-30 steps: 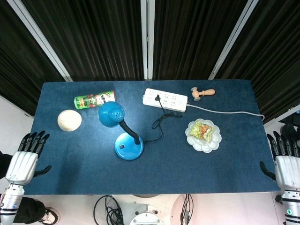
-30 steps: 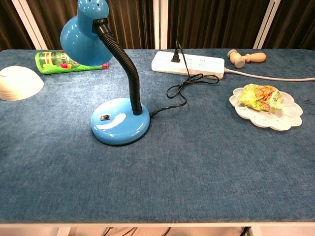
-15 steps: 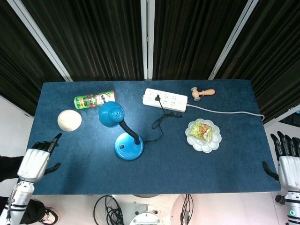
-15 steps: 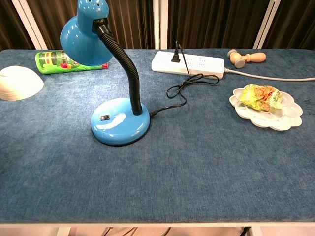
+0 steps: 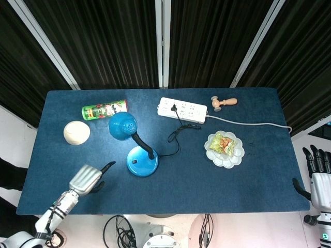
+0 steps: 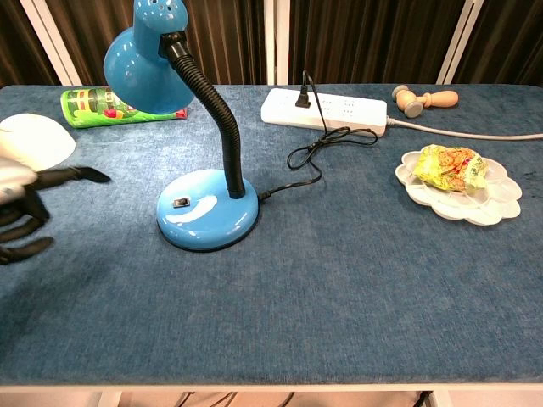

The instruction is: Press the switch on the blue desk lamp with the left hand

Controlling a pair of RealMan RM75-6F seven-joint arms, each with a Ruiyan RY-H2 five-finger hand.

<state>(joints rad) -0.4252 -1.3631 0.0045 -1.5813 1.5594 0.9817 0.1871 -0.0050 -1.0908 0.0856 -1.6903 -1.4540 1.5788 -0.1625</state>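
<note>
The blue desk lamp [image 5: 140, 159] [image 6: 206, 208] stands left of the table's middle, its shade [image 5: 122, 126] bent toward the far left. A small black switch [image 5: 134, 161] [image 6: 179, 203] sits on the round base's front left. My left hand [image 5: 89, 177] [image 6: 21, 208] hovers over the table's front left, one finger stretched toward the base and the others curled in, holding nothing, a short gap from the lamp. My right hand [image 5: 319, 181] hangs off the table's right edge, fingers apart and empty.
A white bowl [image 5: 76, 132] and a green can [image 5: 104, 109] lie at the far left. A white power strip [image 5: 182, 109] holds the lamp's black cord [image 5: 178, 135]. A white plate [image 5: 213, 155] carries a snack packet [image 5: 223, 143]. A wooden mallet [image 5: 223, 102] lies at the back.
My left hand has swung from beyond the left edge onto the table toward the lamp base, fingers curling with one pointing. The right hand has barely moved.
</note>
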